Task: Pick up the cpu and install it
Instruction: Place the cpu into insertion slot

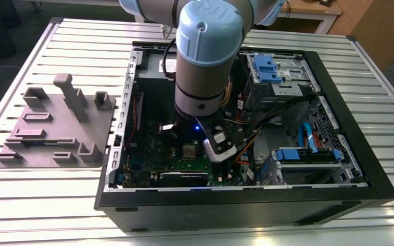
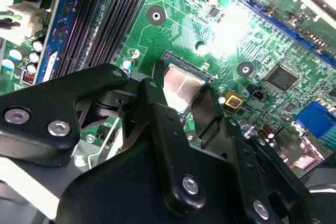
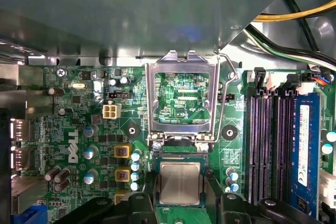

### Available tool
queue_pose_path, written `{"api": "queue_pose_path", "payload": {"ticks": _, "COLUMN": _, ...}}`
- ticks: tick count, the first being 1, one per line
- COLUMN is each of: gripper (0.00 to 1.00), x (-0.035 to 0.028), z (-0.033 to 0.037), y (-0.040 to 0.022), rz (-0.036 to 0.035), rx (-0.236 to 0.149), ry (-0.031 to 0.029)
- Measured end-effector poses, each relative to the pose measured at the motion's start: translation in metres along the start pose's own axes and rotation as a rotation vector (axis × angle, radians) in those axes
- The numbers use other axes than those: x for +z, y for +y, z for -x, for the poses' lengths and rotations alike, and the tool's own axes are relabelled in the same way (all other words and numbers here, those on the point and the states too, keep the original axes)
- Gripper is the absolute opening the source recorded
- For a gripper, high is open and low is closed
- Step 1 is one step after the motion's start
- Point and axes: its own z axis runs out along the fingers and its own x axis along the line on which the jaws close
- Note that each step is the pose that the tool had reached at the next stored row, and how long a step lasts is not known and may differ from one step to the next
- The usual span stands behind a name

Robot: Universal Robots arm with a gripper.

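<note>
First wrist view: cpu [image 3: 180, 183] seated flat in socket [image 3: 178, 157]; gripper [image 3: 181, 190] fingers [image 3: 211, 192] spread narrowly either side, pinching it. Load frame [image 3: 150, 98] stands open: clamping not yet done.

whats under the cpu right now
The socket lies under the cpu, on the green motherboard. The cpu covers the socket's centre, so its contacts cannot be seen.

The arm [image 1: 207, 56] reaches into the open computer case [image 1: 252, 211] (on a slatted table [image 1: 46, 215]), seemingly beside the cpu [image 1: 189, 150].
</note>
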Motion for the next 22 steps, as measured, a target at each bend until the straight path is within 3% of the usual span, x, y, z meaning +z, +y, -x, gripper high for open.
{"api": "queue_pose_path", "payload": {"ticks": 3, "gripper": 0.48, "x": 0.0001, "z": 0.0, "y": 0.0, "rz": 0.0002, "rx": 0.0, "ry": -0.0001}}
{"api": "queue_pose_path", "payload": {"ticks": 4, "gripper": 0.55, "x": 0.0001, "z": 0.0, "y": 0.0, "rz": 0.0003, "rx": 0.0, "ry": -0.0001}}
{"api": "queue_pose_path", "payload": {"ticks": 12, "gripper": 0.55, "x": -0.0021, "z": 0.0, "y": 0.0, "rz": 0.0004, "rx": 0.0, "ry": -0.0001}}
{"api": "queue_pose_path", "payload": {"ticks": 14, "gripper": 0.55, "x": -0.0014, "z": -0.0001, "y": -0.0001, "rz": 0.0039, "rx": 0.0, "ry": 0.0}}
{"api": "queue_pose_path", "payload": {"ticks": 16, "gripper": 0.53, "x": 0.0, "z": 0.0, "y": -0.0001, "rz": 0.0085, "rx": -0.001, "ry": -0.0001}}
{"api": "queue_pose_path", "payload": {"ticks": 17, "gripper": 0.47, "x": 0.0002, "z": 0.0, "y": -0.0002, "rz": 0.0094, "rx": -0.001, "ry": 0.0003}}
{"api": "queue_pose_path", "payload": {"ticks": 22, "gripper": 0.45, "x": 0.0006, "z": 0.0, "y": -0.0024, "rz": 0.0105, "rx": -0.001, "ry": 0.0}}
